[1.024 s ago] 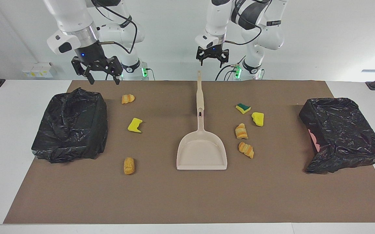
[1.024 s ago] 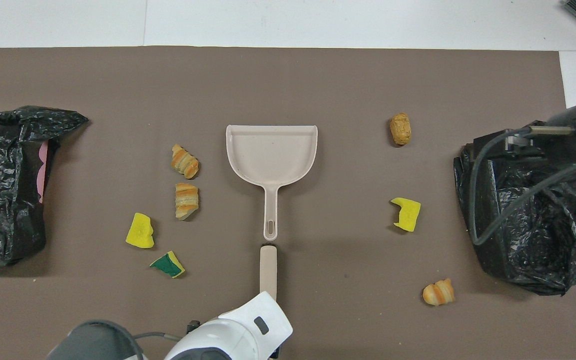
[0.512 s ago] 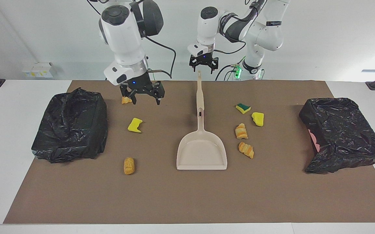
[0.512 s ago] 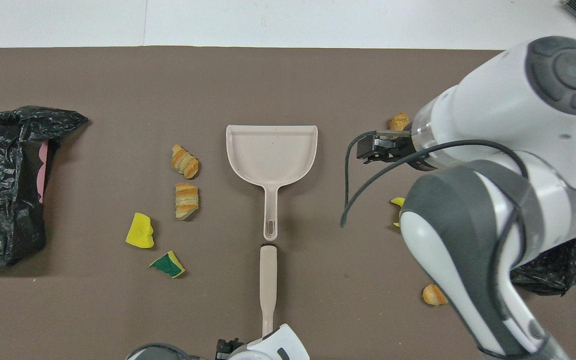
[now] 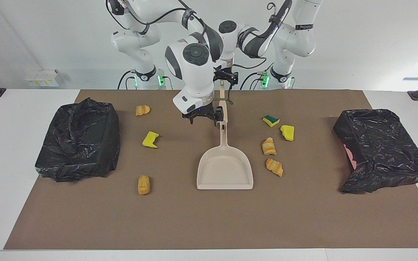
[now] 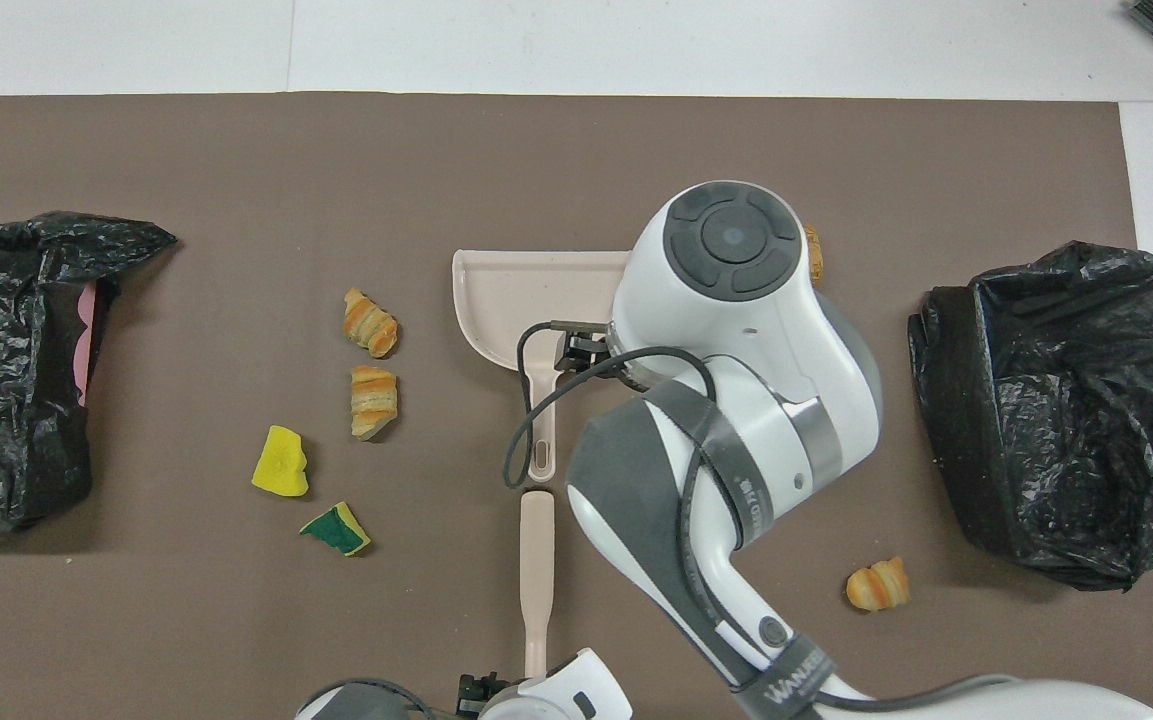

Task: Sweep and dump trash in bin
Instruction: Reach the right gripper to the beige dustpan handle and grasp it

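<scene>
Mid-mat: dustpan (image 5: 225, 168), long handle pointing toward robots; right gripper (image 5: 204, 116) wide open, empty, just beside handle; left gripper (image 5: 224, 78) open over handle's tip.

Crinkled glossy black plastic bags (image 5: 80, 139), a smooth beige plastic dustpan (image 5: 225, 170), porous yellow sponge chunks (image 5: 150, 140) on matt brown mat (image 5: 209, 217)

table (image 5: 27, 108): white | brown mat (image 5: 209, 224) across it | on mat: dustpan (image 5: 225, 170) centre, seven trash pieces (image 5: 150, 140), black-bagged bins (image 5: 78, 139) at both ends
</scene>
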`<state>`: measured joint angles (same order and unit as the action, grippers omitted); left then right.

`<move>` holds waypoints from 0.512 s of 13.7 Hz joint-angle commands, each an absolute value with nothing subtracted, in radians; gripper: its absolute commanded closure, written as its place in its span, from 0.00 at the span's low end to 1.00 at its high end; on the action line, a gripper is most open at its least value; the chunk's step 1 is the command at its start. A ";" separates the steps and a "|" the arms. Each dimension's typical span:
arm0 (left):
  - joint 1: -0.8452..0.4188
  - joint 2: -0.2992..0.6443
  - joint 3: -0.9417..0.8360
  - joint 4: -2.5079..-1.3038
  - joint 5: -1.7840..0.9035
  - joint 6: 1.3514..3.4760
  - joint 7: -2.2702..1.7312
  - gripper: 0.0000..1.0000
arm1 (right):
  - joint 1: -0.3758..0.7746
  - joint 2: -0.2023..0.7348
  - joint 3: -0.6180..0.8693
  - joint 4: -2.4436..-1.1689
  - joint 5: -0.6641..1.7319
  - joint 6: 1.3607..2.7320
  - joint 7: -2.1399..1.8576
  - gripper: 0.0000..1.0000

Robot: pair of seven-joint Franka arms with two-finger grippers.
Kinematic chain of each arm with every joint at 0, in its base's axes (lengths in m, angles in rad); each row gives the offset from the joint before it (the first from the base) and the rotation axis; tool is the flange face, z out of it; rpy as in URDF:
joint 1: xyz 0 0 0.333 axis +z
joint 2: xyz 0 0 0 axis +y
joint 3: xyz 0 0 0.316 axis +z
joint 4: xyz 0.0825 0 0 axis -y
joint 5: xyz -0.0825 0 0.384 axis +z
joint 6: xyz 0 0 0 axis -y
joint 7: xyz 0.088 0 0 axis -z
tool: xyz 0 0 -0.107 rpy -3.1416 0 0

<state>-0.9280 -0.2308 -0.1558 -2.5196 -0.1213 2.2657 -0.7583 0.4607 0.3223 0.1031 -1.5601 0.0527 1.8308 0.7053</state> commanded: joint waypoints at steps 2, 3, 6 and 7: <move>-0.948 -0.215 -0.146 -2.533 -0.123 2.310 -0.773 0.00 | 0.523 0.399 0.100 -1.559 0.066 1.926 0.736 0.00; -0.948 -0.213 -0.146 -2.533 -0.123 2.310 -0.773 0.00 | 0.540 0.426 0.100 -1.559 0.063 1.960 0.736 0.00; -0.948 -0.213 -0.146 -2.533 -0.123 2.306 -0.772 0.06 | 0.542 0.462 0.101 -1.563 0.061 1.980 0.697 0.00; -0.946 -0.213 -0.146 -2.533 -0.121 2.304 -0.772 0.10 | 0.540 0.472 0.103 -1.568 0.063 1.982 0.654 0.00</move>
<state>-0.9280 -0.2068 -0.1558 -2.5195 -0.1212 2.2890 -0.7582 0.5498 0.4624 0.1031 -1.5636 0.0537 1.9688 0.7092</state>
